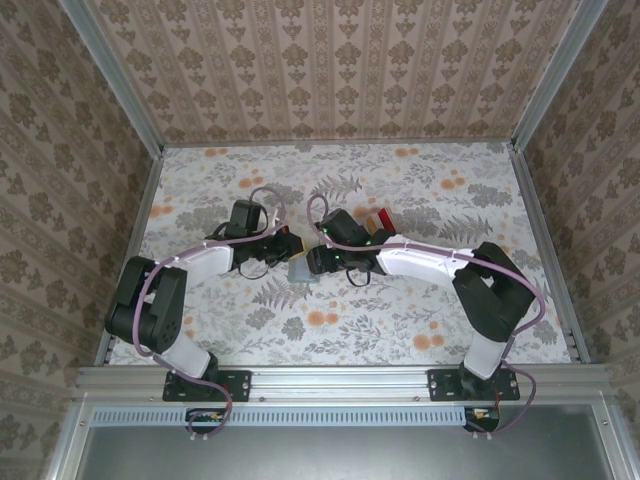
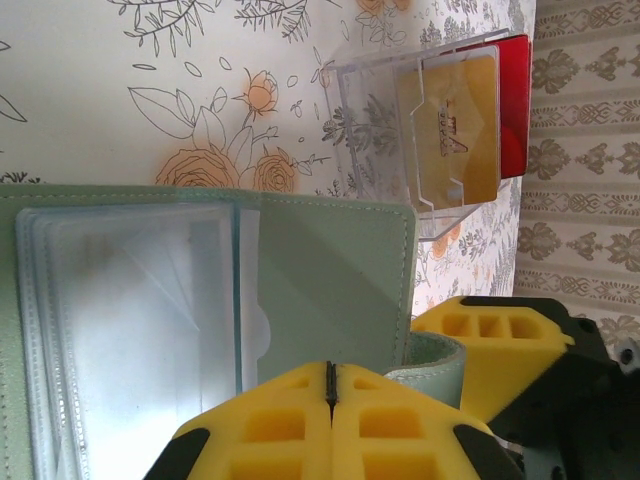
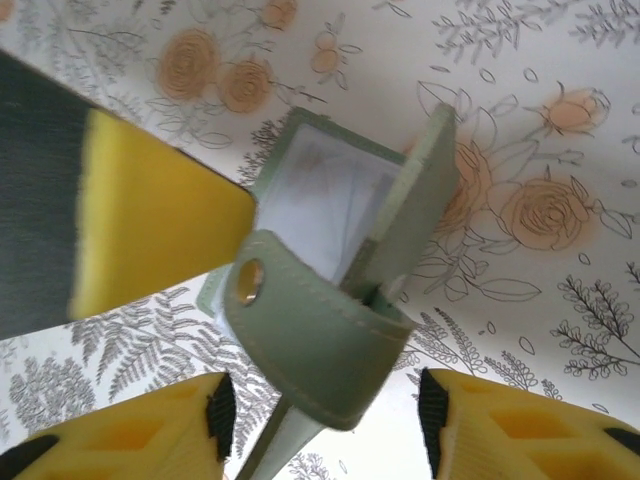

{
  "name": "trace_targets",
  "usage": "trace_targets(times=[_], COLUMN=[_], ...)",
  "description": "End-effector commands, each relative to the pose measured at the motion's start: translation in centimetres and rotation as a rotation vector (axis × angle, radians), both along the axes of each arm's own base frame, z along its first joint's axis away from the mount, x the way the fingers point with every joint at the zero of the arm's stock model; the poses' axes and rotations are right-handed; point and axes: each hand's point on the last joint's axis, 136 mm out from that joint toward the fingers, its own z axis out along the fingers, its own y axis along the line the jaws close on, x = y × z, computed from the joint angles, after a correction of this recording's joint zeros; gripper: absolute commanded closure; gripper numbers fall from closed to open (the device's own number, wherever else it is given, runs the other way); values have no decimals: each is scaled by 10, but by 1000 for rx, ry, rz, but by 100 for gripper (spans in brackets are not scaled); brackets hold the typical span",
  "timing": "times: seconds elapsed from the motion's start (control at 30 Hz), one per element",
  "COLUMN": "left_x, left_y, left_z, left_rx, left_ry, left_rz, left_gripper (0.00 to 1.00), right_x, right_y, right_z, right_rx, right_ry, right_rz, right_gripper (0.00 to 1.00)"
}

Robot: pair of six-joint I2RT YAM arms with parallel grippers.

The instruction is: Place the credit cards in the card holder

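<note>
Nothing is sitting in the card holder [image 1: 303, 271] yet, so the task is looking barely begun. The holder is lying about the middle of the desk [image 1: 480, 320], between the two arms, and it is showing open: its clear sleeves [image 2: 130, 320] are facing up with no card in them, one sage cover is tilting up off the other, and its strap [image 3: 300, 330] with the snap is looping toward the right arm [image 1: 420, 262]. The left jaws are pressing together, yellow pads meeting at the near edge of the cover; whether they are pinching that edge or only bearing on it I cannot tell. The right jaws are standing apart, one on each side of the strap and touching neither face of it. Both credit cards are waiting upright in a clear tray [image 2: 385, 120] beyond the holder, toward the far edge and a little to the right: the orange-yellow card [image 2: 450, 120] in front, the red card [image 2: 516, 100] just behind it. To my eye the arms are steadying and spreading the holder, and fetching and sliding in each card is all remaining.
</note>
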Motion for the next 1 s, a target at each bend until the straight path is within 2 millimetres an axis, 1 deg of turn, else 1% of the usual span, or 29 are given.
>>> trace_targets(times=[0.0, 0.1, 0.13, 0.17, 0.2, 0.27, 0.37, 0.47, 0.57, 0.67, 0.73, 0.83, 0.97], left_x=[1, 1, 1, 1, 0, 1, -2, -6, -11, -17, -18, -15, -9], left_y=[-1, 1, 3, 5, 6, 11, 22, 35, 53, 68, 69, 63, 54], left_z=[5, 5, 4, 4, 3, 2, -4, -9, -18, -26, -26, -25, -24], left_rx=[8, 12, 14, 15, 18, 33, 61, 60, 89, 128, 117, 86, 50], left_ry=[-17, -18, -15, -16, -13, -18, -10, 11, 25, 38, 40, 39, 38], left_rz=[-7, -3, 1, 4, 6, 16, 34, 60, 97, 115, 116, 108, 98], left_gripper=[100, 99, 97, 93, 88, 71, 60, 53, 49, 45, 45, 44, 44], right_x=[4, 6, 7, 7, 6, 6, 5, 5, 5, 7, 7, 9, 10], right_y=[-7, -16, -20, -24, -27, -33, -40, -49, -58, -60, -58, -53, -54], right_z=[-8, -14, -15, -18, -20, -29, -48, -65, -76, -84, -88, -88, -88], right_rx=[-46, -53, -54, -54, -54, -56, -54, -62, -57, -67, -69, -55, -63], right_ry=[-4, 8, 11, 15, 20, 41, 81, 115, 136, 150, 162, 166, 164], right_rz=[-33, -55, -68, -78, -86, -101, -127, -151, -174, -178, -168, -160, -163], right_gripper=[55, 68, 73, 76, 77, 78, 78, 78, 78, 78, 78, 78, 78])
